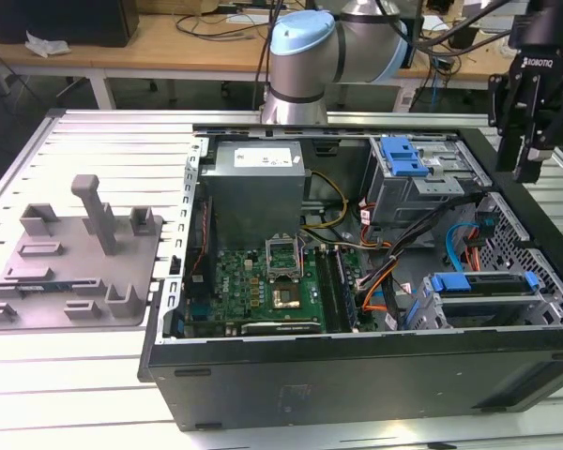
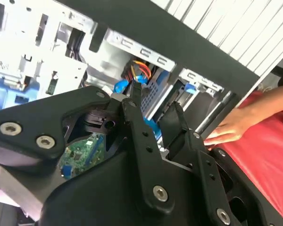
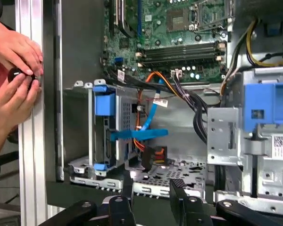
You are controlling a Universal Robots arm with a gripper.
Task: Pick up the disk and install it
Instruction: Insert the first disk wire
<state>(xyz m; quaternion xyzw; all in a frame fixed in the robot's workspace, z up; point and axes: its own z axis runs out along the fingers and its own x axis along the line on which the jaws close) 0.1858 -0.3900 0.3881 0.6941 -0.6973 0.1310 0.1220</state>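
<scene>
Hard to see much of the flat silver metal disk [image 1: 480, 286] with its blue plastic frame. Looks to lie in the grey metal cage [image 1: 549, 300] at the near corner of the big black computer case [image 1: 357, 380], on the exterior view's right. Cannot make out any label on it. In the first wrist view, may be the dark slab between the blue tabs [image 3: 104, 103], half hidden by the cage wall and a flat blue cable [image 3: 141, 134]; cannot tell for sure.

Cut off in both wrist views: most of the black claw [image 1: 527, 161], with its two fingers [image 2: 134, 113] poking into the picture. Spread apart, pinching nothing. Hangs high over the far rim of the case on the exterior view's right, pointing down, well apart from the disk. Joined to a thick grey and light blue robot arm [image 1: 305, 47], cut off by the picture's edge.

Under the case, a silver metal worktop [image 1: 94, 150] made of long slats. On the exterior view's left, a grey plastic holder [image 1: 75, 262] with blocks and a post. Inside the case, a green circuit board [image 1: 263, 281], a big grey metal box with a white sticker [image 1: 258, 183], and orange, black and blue wires [image 1: 380, 281]. Beside the case, at the worktop's edge, a person's hands [image 3: 12, 96] around a small black round thing [image 3: 15, 75], with red cloth [image 2: 269, 160] close by. At the back, a wooden worktop [image 1: 169, 42] with cables.
</scene>
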